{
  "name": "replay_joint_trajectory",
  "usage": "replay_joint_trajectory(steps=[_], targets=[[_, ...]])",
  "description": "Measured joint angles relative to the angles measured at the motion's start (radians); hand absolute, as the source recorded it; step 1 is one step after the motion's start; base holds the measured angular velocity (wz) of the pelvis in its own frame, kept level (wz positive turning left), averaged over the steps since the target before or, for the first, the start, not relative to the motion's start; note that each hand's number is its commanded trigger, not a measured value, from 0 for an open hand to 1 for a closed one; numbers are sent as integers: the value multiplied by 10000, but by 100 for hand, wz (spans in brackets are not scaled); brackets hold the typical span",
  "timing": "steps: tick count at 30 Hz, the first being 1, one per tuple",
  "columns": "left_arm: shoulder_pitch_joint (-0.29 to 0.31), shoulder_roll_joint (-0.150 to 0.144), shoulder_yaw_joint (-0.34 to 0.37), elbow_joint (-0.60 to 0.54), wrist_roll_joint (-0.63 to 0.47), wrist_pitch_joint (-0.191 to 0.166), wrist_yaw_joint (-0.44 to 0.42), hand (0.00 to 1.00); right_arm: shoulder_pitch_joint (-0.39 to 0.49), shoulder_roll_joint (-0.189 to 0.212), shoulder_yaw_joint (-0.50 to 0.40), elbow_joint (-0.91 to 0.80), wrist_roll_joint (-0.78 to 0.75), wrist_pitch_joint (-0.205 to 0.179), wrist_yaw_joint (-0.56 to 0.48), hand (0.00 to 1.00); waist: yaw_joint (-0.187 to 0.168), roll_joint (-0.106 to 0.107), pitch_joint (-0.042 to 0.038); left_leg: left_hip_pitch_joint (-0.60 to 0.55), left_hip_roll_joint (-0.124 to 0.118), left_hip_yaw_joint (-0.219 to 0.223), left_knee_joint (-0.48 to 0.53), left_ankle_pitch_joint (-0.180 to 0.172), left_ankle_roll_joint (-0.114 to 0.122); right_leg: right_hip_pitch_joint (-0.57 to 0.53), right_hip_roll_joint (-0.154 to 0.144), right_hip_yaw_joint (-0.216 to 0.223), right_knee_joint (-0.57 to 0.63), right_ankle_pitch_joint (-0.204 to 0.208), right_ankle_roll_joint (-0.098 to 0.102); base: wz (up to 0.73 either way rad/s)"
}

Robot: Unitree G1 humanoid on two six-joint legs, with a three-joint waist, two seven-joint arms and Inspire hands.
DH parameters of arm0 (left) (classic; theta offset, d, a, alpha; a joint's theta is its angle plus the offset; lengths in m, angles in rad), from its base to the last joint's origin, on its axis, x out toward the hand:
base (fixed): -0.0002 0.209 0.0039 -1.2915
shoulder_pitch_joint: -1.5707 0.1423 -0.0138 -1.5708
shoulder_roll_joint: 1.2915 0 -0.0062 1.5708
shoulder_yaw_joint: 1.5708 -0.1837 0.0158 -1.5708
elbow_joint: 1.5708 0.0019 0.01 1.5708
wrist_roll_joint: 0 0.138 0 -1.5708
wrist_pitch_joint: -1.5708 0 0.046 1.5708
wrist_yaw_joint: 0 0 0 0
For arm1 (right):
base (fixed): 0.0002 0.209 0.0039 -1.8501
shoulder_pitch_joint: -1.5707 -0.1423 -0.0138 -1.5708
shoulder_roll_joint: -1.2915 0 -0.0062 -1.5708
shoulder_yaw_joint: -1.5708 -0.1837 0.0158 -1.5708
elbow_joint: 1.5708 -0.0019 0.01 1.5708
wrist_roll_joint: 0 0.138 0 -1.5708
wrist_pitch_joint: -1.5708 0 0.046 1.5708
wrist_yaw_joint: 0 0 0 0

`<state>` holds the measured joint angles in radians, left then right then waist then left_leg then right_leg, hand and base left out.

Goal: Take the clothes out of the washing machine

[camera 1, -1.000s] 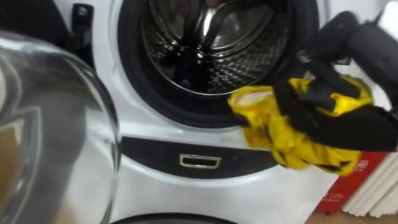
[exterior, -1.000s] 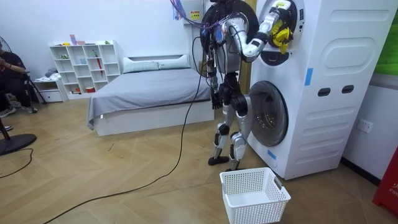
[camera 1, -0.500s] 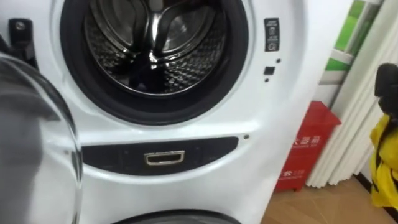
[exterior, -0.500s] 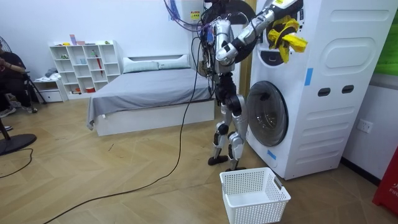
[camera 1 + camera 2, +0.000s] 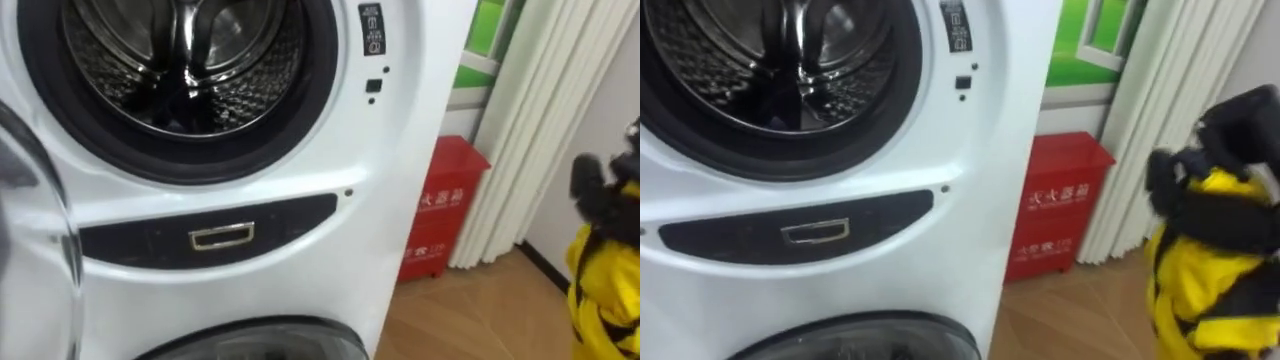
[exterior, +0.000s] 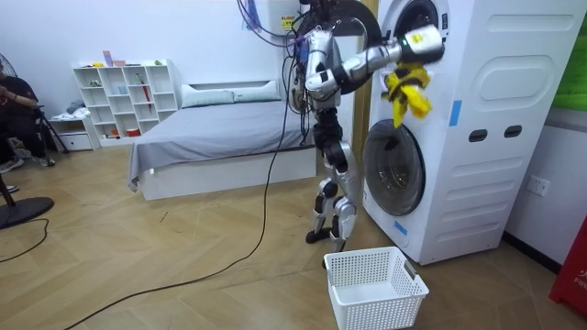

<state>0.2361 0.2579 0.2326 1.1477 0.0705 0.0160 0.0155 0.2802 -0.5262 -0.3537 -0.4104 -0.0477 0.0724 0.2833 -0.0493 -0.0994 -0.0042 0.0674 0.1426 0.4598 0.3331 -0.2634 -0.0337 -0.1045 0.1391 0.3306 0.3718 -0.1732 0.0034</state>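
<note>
Swung off the drum [image 5: 780, 60], right robot hand [image 5: 1228, 216] grips one yellow garment [image 5: 1200, 292].

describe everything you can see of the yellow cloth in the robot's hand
The yellow cloth is soft-looking, bright yellow and crumpled, bunched in the dark right hand, which curls round it. Its loose end hangs below the hand. It is out of the drum, in the air before the washing machine.

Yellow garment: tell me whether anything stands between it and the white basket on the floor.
Nothing visible does. The right hand holds the yellow garment in front of the upper drum; the white basket stands on the floor lower down, with only open air between them.
</note>
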Motion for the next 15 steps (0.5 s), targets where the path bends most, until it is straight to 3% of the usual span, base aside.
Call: replay_joint_trajectory(steps=[1, 3, 5, 6, 10, 11, 12, 13, 15], targets=[[-225, 121, -124, -13, -5, 20, 20, 0, -96, 136, 287, 599, -12, 163, 115, 100, 188, 6, -4, -132, 3, 26, 25, 9, 48, -5, 35, 83, -270, 386, -181, -18], [-625, 268, -577, 66, -58, 82, 125, 0, -280, 321, 826, 1769, -175, 172, 128, 100, 330, 21, -2, -375, 39, 54, 100, -30, 66, -70, 22, 35, -595, 654, -154, -3], [-1065, 363, -1235, 112, -385, 111, 317, 0, -504, 435, 1483, 2924, -372, 356, 141, 100, 529, 101, -60, -660, 34, 240, 149, -50, 204, -363, -10, 104, -675, 831, -63, -21], [-1333, 349, -1590, 109, -423, 116, 404, 0, -639, 551, 1872, 3445, -411, 567, 148, 100, 737, 135, -53, -863, 44, 350, 209, -37, 260, -579, -33, 137, -749, 990, -28, -35], [-2020, 105, -2034, 263, -629, 112, 479, 0, -1645, 917, 2634, 5962, -425, 503, 103, 100, 754, 476, 5, -1658, 77, 463, 545, -27, 419, -1122, -114, 264, -1144, 1451, 126, -17], [-2088, 54, -2112, 265, -734, 111, 480, 0, -1753, 944, 2651, 6273, -428, 511, 37, 100, 758, 503, 16, -1803, 67, 461, 610, -40, 447, -1250, -125, 284, -1130, 1483, 163, -12], [-2175, -44, -2304, 269, -918, 109, 475, 0, -1943, 952, 2682, 6782, -476, 516, -49, 100, 748, 665, -14, -2067, 72, 462, 748, -39, 534, -1472, -156, 278, -1133, 1568, 215, -14], [-2165, -114, -2482, 258, -1055, 108, 462, 0, -2112, 964, 2754, 7150, -741, 515, -142, 100, 733, 819, 12, -2261, 63, 505, 794, -38, 587, -1676, -208, 268, -1110, 1637, 277, -16], [-2039, -144, -2611, 216, -1107, 109, 418, 0, -2495, 979, 2977, 7854, -952, 500, -224, 100, 657, 929, 31, -2500, 7, 575, 792, -24, 629, -1989, -309, 232, -1080, 1732, 340, -20]])
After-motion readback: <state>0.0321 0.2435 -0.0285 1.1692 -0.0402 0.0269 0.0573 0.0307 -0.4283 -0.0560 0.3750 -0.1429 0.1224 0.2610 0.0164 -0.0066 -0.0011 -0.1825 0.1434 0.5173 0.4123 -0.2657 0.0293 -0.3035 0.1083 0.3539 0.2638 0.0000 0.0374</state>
